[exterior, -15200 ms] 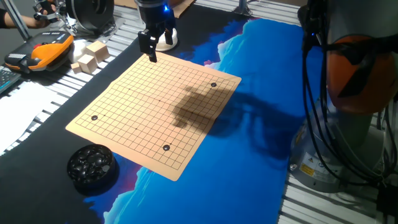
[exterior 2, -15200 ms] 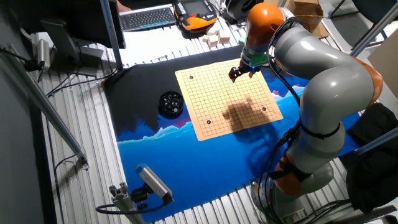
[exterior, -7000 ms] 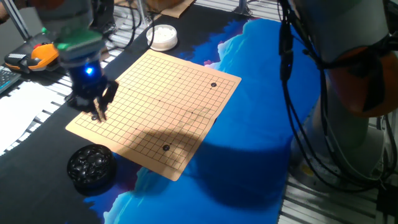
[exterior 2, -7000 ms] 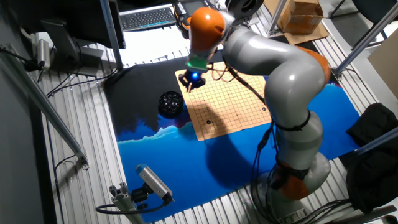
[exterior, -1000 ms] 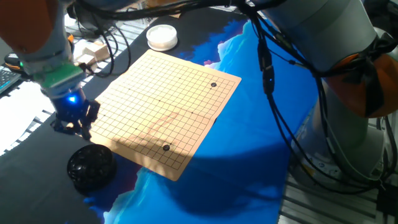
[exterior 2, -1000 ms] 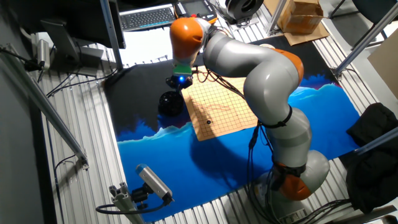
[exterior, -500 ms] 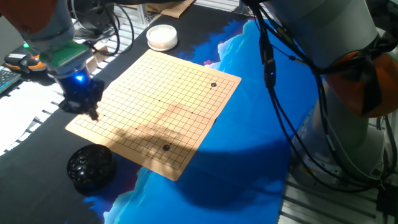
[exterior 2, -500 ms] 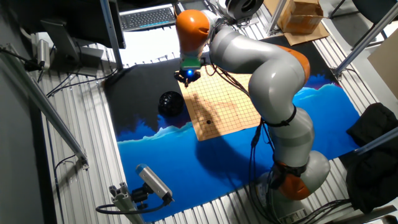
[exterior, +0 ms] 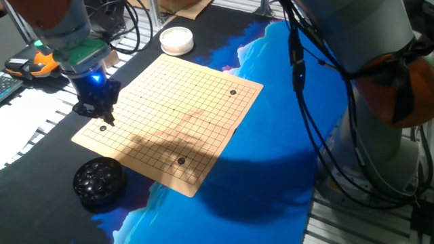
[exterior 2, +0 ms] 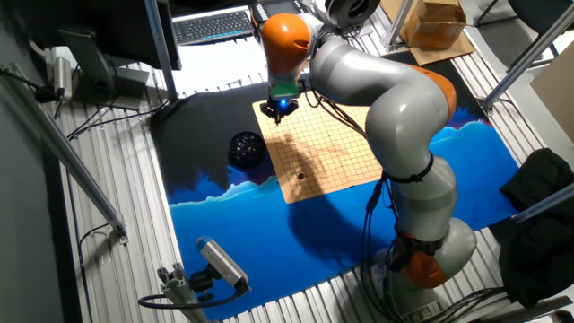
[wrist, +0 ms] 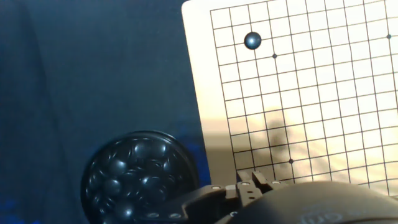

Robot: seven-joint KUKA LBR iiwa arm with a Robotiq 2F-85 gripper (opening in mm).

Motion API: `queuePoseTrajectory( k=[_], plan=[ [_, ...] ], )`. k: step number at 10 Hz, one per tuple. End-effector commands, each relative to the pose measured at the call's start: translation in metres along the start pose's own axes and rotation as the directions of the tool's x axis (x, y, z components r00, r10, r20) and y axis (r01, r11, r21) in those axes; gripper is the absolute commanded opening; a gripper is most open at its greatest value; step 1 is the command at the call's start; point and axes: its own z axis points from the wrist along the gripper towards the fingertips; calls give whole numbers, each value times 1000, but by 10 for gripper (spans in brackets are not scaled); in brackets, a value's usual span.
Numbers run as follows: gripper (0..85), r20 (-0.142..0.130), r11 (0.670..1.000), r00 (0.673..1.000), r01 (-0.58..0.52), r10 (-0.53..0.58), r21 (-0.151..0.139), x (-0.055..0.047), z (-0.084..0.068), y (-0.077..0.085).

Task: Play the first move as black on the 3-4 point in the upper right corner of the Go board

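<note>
Near the board corner, fingers hover; grip nearly shut, whether on something unclear.

The arm reaches low, claw pointing down, its opening nearly shut.

- The gripper has travelled from the far corner of the Go board, beside the white bowl, to the near left corner; a second ago it hung off the board's edge above the black bowl of stones.
- Since then it has risen and swung back over the board corner.
- A black stone seems to lie in that corner, as it did earlier, though one of the fixed views hides the spot now.
</note>
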Motion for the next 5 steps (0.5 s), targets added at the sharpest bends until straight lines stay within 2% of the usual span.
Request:
queuePoseTrajectory(
  k=[1,3,4,5],
  plan=[
    [0,-2,1000,1000,-14,13,-5,0,0,0],
    [0,13,998,998,-59,60,-4,0,0,0],
    [0,13,996,996,-90,90,-21,0,0,0],
    [0,27,995,995,-100,101,-27,0,0,0]
  ],
)
